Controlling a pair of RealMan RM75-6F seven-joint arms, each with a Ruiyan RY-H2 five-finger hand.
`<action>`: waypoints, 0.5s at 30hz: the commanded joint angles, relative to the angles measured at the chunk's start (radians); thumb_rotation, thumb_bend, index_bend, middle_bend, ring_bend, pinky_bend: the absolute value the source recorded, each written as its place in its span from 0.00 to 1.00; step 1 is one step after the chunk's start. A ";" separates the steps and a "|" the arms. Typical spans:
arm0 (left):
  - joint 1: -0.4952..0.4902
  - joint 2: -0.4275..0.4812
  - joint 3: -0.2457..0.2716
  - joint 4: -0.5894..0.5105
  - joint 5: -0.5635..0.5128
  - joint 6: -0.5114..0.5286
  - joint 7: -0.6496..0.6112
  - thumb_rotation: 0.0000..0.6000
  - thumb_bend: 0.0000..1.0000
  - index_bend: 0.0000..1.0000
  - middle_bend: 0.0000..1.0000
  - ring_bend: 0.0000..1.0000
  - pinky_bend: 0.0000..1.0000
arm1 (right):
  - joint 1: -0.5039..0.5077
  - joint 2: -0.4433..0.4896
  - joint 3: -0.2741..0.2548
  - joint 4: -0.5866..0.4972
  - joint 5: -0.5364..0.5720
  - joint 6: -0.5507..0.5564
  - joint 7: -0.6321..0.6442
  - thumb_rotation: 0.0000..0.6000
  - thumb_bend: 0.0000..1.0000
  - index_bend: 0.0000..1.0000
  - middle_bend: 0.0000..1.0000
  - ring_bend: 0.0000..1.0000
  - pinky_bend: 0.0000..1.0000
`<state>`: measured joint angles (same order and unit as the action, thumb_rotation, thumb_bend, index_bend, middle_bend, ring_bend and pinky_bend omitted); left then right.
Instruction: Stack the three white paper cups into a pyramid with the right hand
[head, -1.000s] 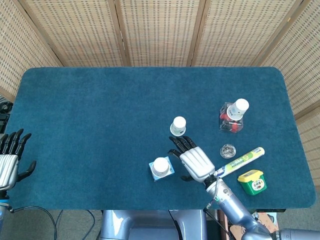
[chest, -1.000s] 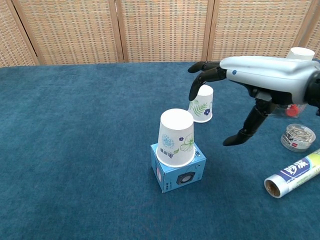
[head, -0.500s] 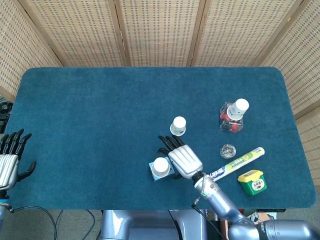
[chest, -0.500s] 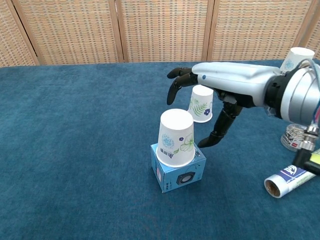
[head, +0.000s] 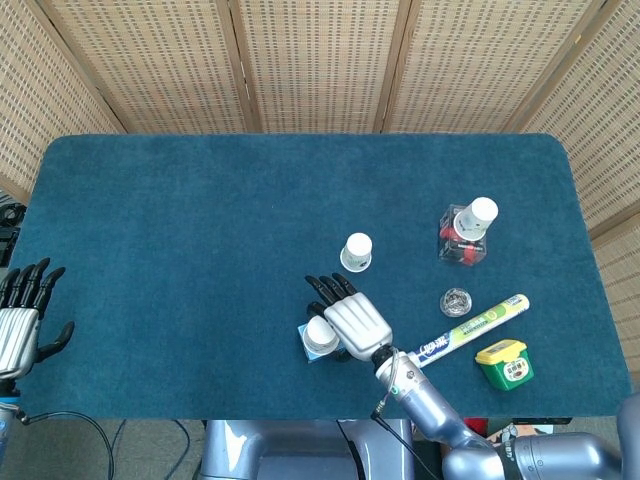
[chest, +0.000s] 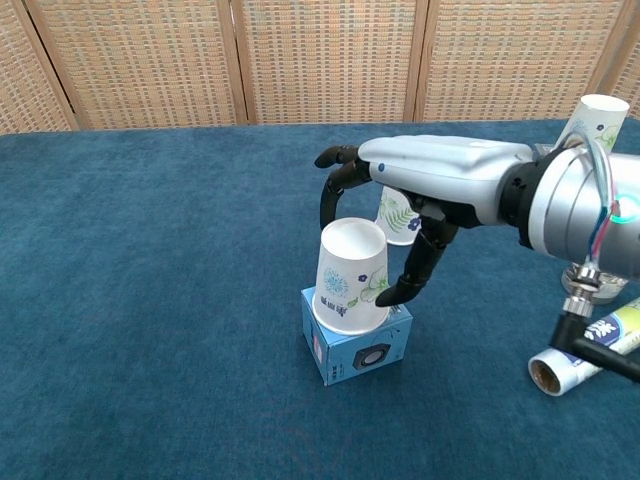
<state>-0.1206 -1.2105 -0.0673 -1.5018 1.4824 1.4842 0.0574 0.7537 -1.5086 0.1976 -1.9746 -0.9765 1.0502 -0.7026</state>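
Three cups: nearest cup (chest: 351, 275) inverted on blue box (chest: 357, 335) at frame centre, second cup (chest: 399, 215) behind, third cup (chest: 592, 122) far right. Right hand (chest: 420, 185) arched over nearest cup, fingers (chest: 415, 275) wide, not yet closed. Step: reach-to-grasp. Next: close, lift straight up.

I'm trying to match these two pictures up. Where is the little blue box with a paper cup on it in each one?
Head view: the blue box lies low and centre, partly under the right hand.
Chest view: the blue box sits centre, under an upside-down cup.
Shared landmark: the rolled tube, right of the box in both views.
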 joint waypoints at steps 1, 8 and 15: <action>0.000 0.000 0.001 -0.002 0.003 0.002 0.001 1.00 0.35 0.08 0.00 0.00 0.00 | 0.007 -0.005 -0.005 0.004 -0.001 0.017 -0.013 1.00 0.13 0.38 0.00 0.00 0.00; -0.001 0.001 0.002 -0.003 0.006 0.003 0.002 1.00 0.35 0.08 0.00 0.00 0.00 | 0.019 0.000 -0.005 0.002 0.010 0.028 0.001 1.00 0.13 0.40 0.00 0.00 0.00; -0.001 0.002 0.003 -0.003 0.007 0.004 0.000 1.00 0.35 0.08 0.00 0.00 0.00 | 0.025 -0.007 -0.017 0.007 0.005 0.045 0.009 1.00 0.13 0.53 0.05 0.00 0.00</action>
<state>-0.1211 -1.2082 -0.0645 -1.5050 1.4891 1.4886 0.0572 0.7773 -1.5135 0.1823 -1.9679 -0.9703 1.0925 -0.6938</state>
